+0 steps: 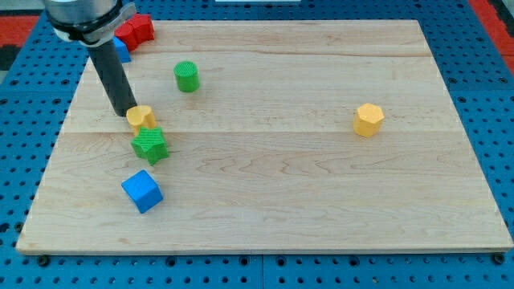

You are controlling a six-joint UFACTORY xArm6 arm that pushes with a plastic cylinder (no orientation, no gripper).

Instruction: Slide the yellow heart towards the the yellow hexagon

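The yellow heart [142, 117] lies at the board's left, touching the green star [150, 145] just below it. The yellow hexagon [369, 120] stands far off at the view's right, at about the same height in the view. My tip [128, 113] is at the end of the dark rod that comes down from the upper left. It rests against the yellow heart's left side.
A green cylinder [186, 76] stands above and right of the heart. A blue cube [142, 191] lies below the green star. A red block [137, 30] and a blue block [121, 49] sit at the board's top left corner, partly behind the arm. The wooden board [305, 201] lies on a blue pegboard.
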